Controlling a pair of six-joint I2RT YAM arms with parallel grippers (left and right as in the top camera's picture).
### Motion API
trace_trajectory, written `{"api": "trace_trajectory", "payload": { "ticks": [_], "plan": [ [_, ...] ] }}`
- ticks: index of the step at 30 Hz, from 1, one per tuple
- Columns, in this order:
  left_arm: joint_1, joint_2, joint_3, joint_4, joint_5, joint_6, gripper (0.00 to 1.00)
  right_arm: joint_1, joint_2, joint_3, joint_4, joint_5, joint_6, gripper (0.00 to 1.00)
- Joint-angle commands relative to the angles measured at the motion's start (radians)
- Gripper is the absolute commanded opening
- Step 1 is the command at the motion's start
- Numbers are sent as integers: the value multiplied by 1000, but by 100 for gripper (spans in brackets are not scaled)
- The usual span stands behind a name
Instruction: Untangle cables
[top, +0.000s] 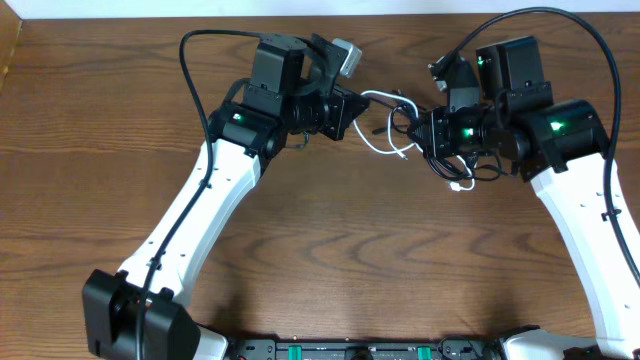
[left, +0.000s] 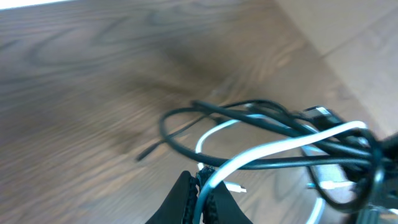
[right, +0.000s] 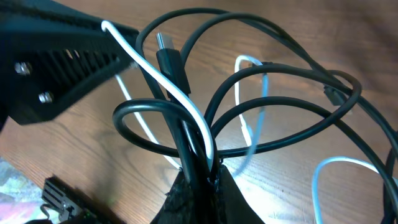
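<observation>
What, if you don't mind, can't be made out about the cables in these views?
Overhead: crossings too small to trace.
Left wrist: black cables blurred; frame edge crops the left tool, shut on the white cable.
Right wrist: right tool grips black cables; it pinches the white one too.

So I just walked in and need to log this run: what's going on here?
Two robot arms are working on a tangle of cables over the far side of the table. The left end effector is shut on the white cable. The right end effector is shut on the black cables, with the white one passing through the same pinch. The arms face each other closely, the knot spans the gap between them, and nothing is separated yet.
</observation>
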Motion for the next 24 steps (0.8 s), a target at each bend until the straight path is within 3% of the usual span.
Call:
{"api": "trace_trajectory", "payload": {
  "ticks": [1,7,14,19,21,24],
  "plan": [
    [35,-84,57,-38,-240,-8,7,3,-16,19,-25,82,-10,1],
    [79,-207,58,-125,-431,-8,7,3,-16,12,-60,199,-10,3],
    [145,-300,58,-220,-510,-9,7,2,-16,-51,-66,298,2,8],
    [205,-313,58,-265,-541,-10,8,0,-16,-119,-44,298,2,19],
    [230,-313,58,-275,-541,-10,7,0,-16,-148,-28,298,2,31],
    [264,-313,62,-265,-539,-10,7,0,-16,-202,8,298,2,35]
  ]
}}
